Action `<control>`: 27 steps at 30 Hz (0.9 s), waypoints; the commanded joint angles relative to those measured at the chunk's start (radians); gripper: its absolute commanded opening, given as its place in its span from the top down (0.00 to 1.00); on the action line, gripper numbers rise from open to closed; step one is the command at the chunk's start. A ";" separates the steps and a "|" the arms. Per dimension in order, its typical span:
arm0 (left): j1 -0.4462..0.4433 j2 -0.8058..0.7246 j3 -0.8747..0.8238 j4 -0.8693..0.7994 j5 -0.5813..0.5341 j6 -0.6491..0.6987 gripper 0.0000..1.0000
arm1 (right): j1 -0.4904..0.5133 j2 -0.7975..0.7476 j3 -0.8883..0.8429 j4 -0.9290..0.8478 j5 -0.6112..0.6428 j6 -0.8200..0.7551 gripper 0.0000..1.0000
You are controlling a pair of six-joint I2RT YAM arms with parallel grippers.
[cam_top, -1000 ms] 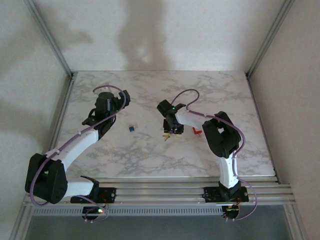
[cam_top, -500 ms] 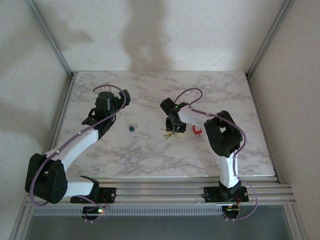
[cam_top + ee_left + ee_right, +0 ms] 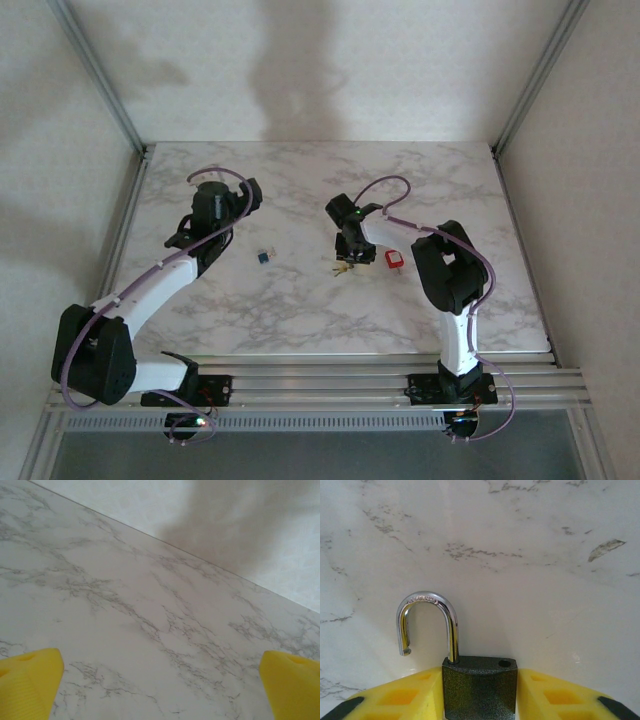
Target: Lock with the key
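One dark grey metal padlock point(image 3: 480, 685), chrome shackle point(image 3: 427, 602) open and yet to be locked, sits gripped in the right pincer point(image 3: 480, 692) while the left pincer point(image 3: 160, 680) gapes wide over the marble bench point(image 3: 150, 605).

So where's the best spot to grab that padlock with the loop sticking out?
The padlock is probably best held by its dark body, squeezed on both sides from the end away from the loop. That body is straight-sided; the shiny shackle is round and must stay free to click into its hole. The right gripper holds it that way.
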 commanded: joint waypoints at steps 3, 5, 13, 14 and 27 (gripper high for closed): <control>-0.010 0.005 0.028 -0.019 0.013 -0.007 0.01 | -0.004 -0.006 -0.030 0.043 -0.045 -0.004 0.64; -0.012 0.003 0.025 -0.017 0.013 -0.010 0.01 | -0.004 -0.011 -0.036 0.049 -0.052 -0.007 0.64; -0.014 0.026 0.052 -0.050 0.028 -0.018 0.01 | -0.003 -0.086 -0.091 0.113 -0.103 -0.028 0.72; -0.014 0.026 0.051 -0.049 0.031 -0.018 0.00 | -0.003 -0.097 -0.101 0.128 -0.117 -0.033 0.72; -0.014 0.061 0.046 -0.030 0.128 -0.052 0.00 | 0.016 -0.216 -0.194 0.281 -0.271 -0.080 0.75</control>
